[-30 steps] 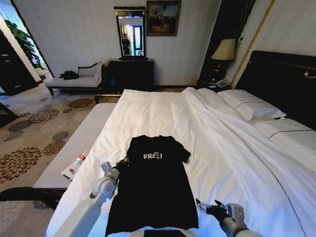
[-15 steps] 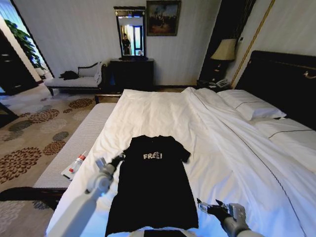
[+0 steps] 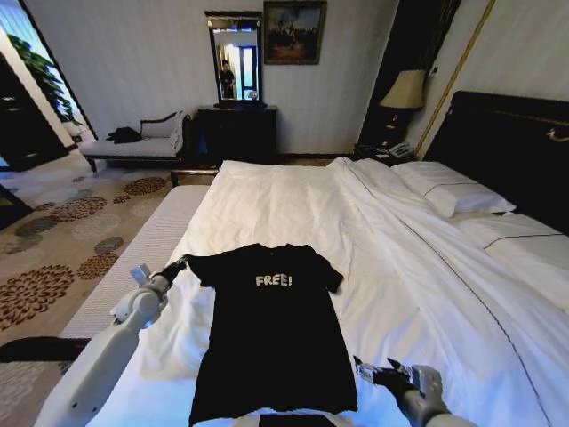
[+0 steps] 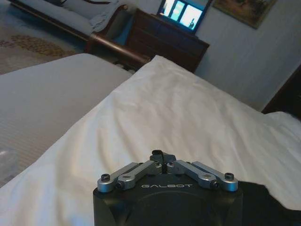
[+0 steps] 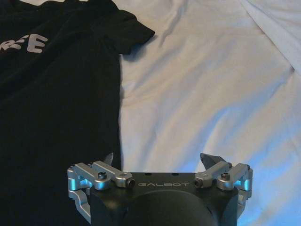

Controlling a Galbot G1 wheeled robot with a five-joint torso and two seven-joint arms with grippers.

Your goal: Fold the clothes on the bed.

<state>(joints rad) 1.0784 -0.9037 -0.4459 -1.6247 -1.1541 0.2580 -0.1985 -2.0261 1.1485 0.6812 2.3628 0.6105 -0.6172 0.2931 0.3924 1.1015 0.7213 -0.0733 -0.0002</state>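
Head camera overlooks the bed (image 3: 293,205); both wrist cameras skim its sheets closely.

I read white "FREE!" across the chest of the T-shirt (image 3: 274,329), just right of my left gripper (image 3: 175,266). From the right wrist I catch only its last letters, "REE". "GALBOT" is printed on both gripper bodies, left and right (image 5: 160,162).
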